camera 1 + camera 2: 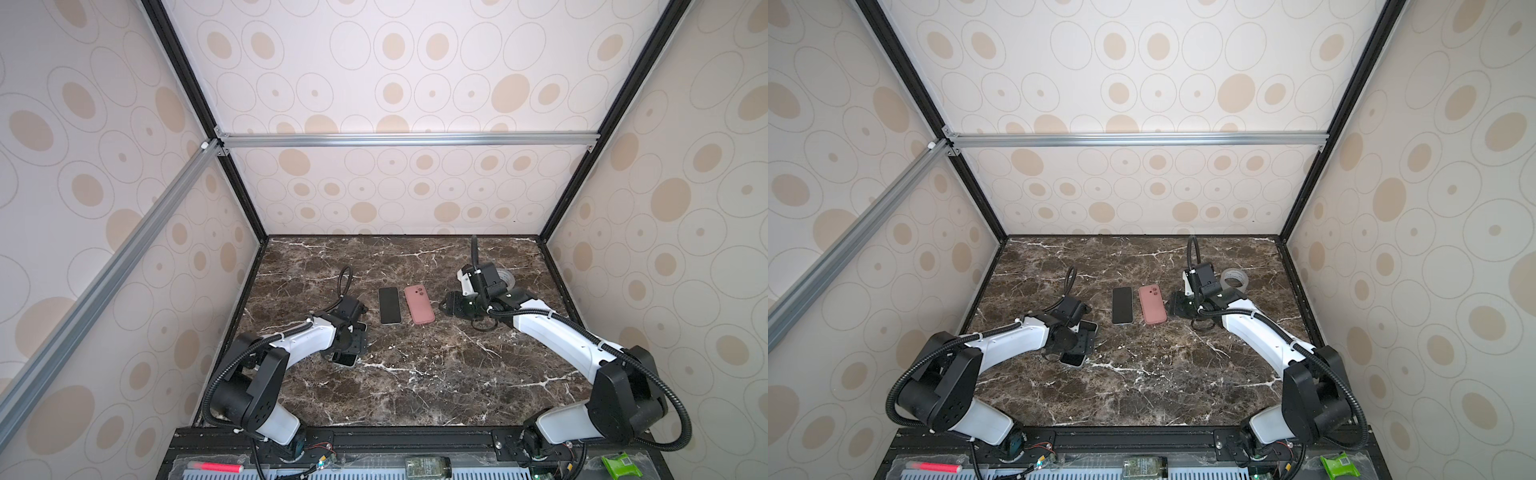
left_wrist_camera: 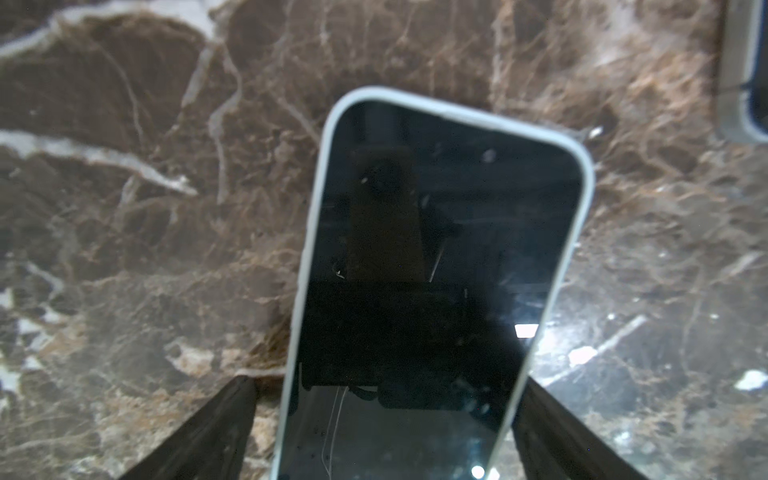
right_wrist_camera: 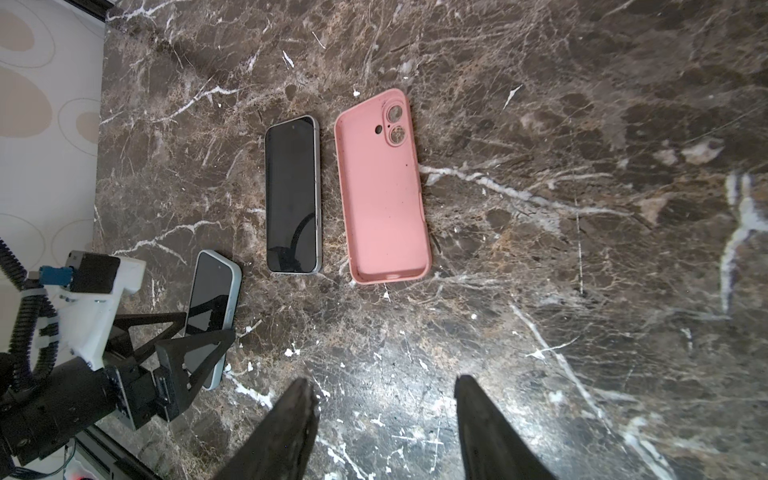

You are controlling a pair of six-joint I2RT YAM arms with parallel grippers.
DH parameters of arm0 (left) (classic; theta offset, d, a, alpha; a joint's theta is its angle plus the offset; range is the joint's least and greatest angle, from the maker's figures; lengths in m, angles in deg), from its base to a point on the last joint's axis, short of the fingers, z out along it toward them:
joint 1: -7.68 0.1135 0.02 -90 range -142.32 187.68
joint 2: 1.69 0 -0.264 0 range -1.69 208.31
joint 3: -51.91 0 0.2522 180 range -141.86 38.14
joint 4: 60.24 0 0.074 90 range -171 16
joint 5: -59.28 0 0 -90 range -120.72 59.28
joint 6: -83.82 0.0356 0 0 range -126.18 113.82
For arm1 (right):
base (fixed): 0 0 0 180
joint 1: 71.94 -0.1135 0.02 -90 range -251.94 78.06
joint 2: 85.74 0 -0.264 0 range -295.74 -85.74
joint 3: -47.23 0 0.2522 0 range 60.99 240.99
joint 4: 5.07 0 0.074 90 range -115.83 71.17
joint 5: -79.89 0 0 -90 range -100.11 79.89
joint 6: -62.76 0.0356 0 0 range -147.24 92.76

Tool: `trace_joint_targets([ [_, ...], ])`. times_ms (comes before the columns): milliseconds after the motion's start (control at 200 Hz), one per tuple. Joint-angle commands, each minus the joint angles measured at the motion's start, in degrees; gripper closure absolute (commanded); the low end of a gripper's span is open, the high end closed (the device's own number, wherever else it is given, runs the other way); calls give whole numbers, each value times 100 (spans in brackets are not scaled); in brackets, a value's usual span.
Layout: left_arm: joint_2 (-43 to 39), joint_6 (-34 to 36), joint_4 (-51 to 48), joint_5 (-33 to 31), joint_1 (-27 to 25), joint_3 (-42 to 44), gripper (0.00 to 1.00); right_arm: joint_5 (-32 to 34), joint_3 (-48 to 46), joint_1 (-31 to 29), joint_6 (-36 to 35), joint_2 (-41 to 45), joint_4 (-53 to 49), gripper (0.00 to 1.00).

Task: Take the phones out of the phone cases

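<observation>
Cased phone [image 2: 436,249] lies near-left on the bench [image 1: 415,386], its long axis running out from the left gripper [image 2: 388,380], whose open jaws straddle its width. Right gripper [image 3: 383,378], open and empty, sits well apart.

bare phone [image 1: 390,305]: flat on the surface [image 1: 415,382], mid-depth, near centre.
empty case [image 1: 419,304]: just right of the bare phone, parallel, not touching.
cased phone [image 1: 345,360]: nearer the front-left corner, straddled by the left end effector [image 2: 386,380].
tape roll [image 1: 1224,281]: toward the far-right corner, behind the right end effector [image 3: 384,379].
</observation>
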Motion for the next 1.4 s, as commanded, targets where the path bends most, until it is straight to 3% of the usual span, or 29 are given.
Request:
trace_joint_targets([
  [0, 234, 50, -389, -169, -65, 63, 15, 24, -101, -23, 49, 164, -36, 43],
  [540, 441, 89, -81, 15, -75, 131, 25, 56, -162, -24, 77, 306, 127, 44],
  [735, 47, 76, 22, 90, -60, 79, 32, 269, -436, -23, 298, 437, 628, 37],
  [1060, -801, 133, 479, 464, -73, 184, 40, -773, -1022, -128, 1187, 374, 2286, 39],
  [1270, -1213, 26, 758, 625, -68, 326, 40, -883, -894, -763, 1584, -122, 2782, 39],
  [1395, -1496, -84, 1138, 1105, -68, 372, 39, -1186, -788, -1126, 1857, -538, 3433, 40],
])
